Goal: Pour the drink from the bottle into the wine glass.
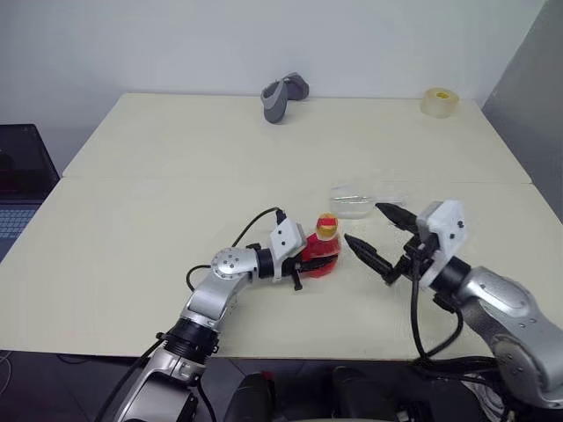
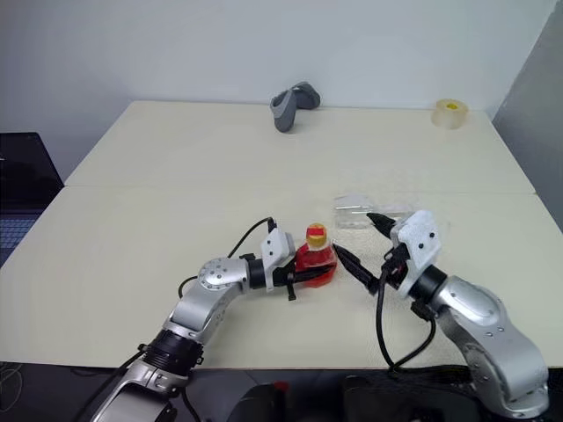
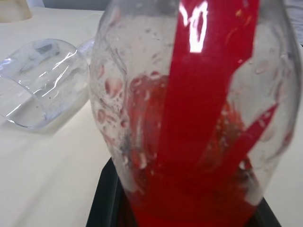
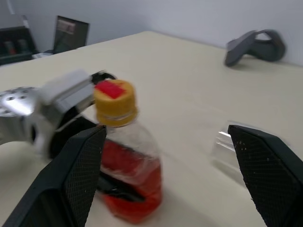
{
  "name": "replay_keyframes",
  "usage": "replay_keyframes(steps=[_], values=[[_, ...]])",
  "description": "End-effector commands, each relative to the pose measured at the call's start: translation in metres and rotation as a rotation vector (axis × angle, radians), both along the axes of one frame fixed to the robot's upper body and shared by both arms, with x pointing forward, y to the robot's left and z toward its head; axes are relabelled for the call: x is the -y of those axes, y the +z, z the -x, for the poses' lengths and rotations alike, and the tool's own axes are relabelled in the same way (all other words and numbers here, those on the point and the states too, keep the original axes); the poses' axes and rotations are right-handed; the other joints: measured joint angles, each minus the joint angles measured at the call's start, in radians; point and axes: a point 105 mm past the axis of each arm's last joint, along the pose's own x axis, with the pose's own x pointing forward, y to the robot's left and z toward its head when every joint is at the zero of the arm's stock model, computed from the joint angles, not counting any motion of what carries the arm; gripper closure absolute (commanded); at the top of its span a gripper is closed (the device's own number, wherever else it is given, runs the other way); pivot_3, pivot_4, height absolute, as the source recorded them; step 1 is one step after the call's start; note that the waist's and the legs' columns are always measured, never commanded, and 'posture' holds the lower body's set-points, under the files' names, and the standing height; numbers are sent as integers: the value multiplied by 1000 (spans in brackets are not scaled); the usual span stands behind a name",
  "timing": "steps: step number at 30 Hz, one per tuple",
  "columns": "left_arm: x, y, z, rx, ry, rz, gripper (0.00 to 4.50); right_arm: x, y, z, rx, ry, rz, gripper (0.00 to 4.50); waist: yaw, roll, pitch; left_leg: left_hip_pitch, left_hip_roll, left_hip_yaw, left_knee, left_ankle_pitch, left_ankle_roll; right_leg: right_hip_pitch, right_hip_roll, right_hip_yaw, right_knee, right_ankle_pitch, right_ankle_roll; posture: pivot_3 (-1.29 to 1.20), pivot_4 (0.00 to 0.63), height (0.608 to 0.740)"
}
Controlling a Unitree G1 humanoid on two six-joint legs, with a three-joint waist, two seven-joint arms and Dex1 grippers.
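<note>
**Cap first, then the glass**

The left gripper (image 1: 303, 264) has its jaws clamped on the belly of the bottle (image 1: 323, 255), which stands upright on the surface (image 1: 176, 202) with the drink (image 4: 128, 184) filling its lower half. The yellow cap (image 4: 115, 101) is still on. The right gripper (image 1: 380, 237) hangs just beside the bottle with jaws spread wide and holding nothing, roughly level with the cap.

The step in hand looks like uncapping. To do it well, the right jaws should come squarely around the cap, not the neck, and close before any twist, while the left grip stays firm low on the body without squeezing the soft plastic.

The glass (image 1: 361, 200) lies on its side just behind the bottle. It will need standing up before any pour; tipping the bottle now would pour nothing.
</note>
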Motion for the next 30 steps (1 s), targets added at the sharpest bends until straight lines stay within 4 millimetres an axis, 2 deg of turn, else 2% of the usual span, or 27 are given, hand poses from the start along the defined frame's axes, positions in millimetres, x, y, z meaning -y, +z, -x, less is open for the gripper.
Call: replay_keyframes(steps=[1,6,10,16,19,27,30], values=[[-2,-7,1,-22,-4,-15,3510,-18,11,19,4,134,-21,126,0,0,0,0,0,0,0,0,0,0,0,0,0,0,0,0,150,740],[-2,-7,2,-22,-7,-16,3510,-33,17,9,36,122,-29,126,0,0,0,0,0,0,0,0,0,0,0,1,0,-1,1,0,150,740],[-2,-7,2,-23,-8,-17,3510,-36,18,-4,65,75,-22,126,2,0,0,-1,-1,0,0,0,0,0,0,0,-1,0,1,0,150,740],[-2,-8,3,-26,-7,-17,3510,-39,17,-7,78,74,-25,126,2,0,0,-1,0,0,0,0,0,0,0,0,-1,0,1,0,150,740],[-2,-9,3,-26,-6,-18,3510,-41,16,-6,82,79,-16,671,2,0,0,-1,-1,0,0,0,0,0,0,0,-1,0,1,0,150,740],[-1,-8,2,-26,-8,-15,3512,-47,13,-3,94,94,-1,3289,2,0,0,-1,-1,0,0,0,0,0,0,0,-1,0,1,0,150,740],[-1,-8,2,-25,-7,-14,3514,-46,15,-3,96,87,-33,3309,2,0,0,-1,0,0,0,0,0,0,0,0,-1,0,1,0,150,740]])
